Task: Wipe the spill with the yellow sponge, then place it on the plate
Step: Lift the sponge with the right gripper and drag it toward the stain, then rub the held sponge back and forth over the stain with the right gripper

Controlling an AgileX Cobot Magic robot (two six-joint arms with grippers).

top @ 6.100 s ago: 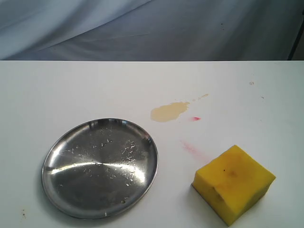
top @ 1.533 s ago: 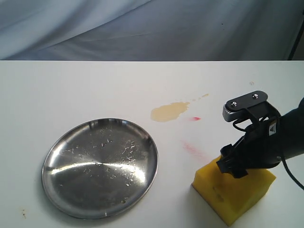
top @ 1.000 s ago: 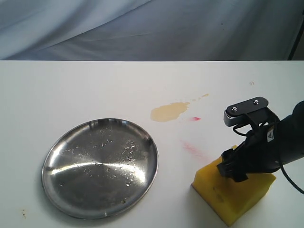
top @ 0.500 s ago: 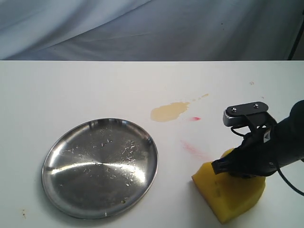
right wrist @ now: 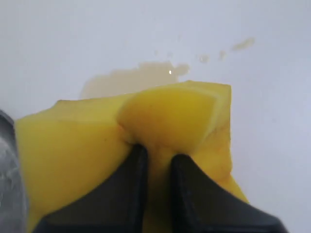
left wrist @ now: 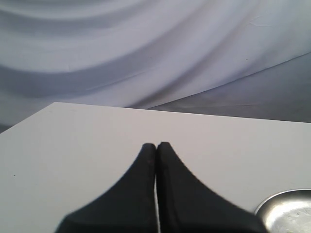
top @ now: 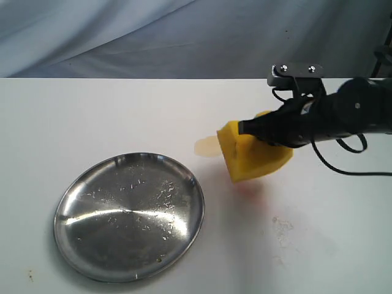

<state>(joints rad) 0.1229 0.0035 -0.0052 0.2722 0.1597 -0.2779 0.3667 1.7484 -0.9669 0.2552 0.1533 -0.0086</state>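
My right gripper (top: 260,130) (right wrist: 156,154) is shut on the yellow sponge (top: 251,153) (right wrist: 97,141), pinching a fold of foam between its fingers. The sponge hangs tilted over the table, right of the tan spill (top: 206,146) (right wrist: 131,77) and covering part of it. A few small droplets (right wrist: 241,44) trail off from the spill. The steel plate (top: 73,239) lies at the front left, with nothing on it; its rim (right wrist: 6,160) shows at one edge of the right wrist view. My left gripper (left wrist: 156,145) is shut on nothing, above bare table, with the plate's edge (left wrist: 286,211) in the corner.
A faint reddish smear (top: 250,191) shows under the sponge's shadow. A pale damp mark (top: 282,225) lies on the white table (top: 92,110) where the sponge stood before. Grey cloth (top: 184,37) hangs behind the table's far edge.
The right gripper has lifted the sponge from the front right and carried it back and left to the spill. The sponge is now squeezed and tilted.
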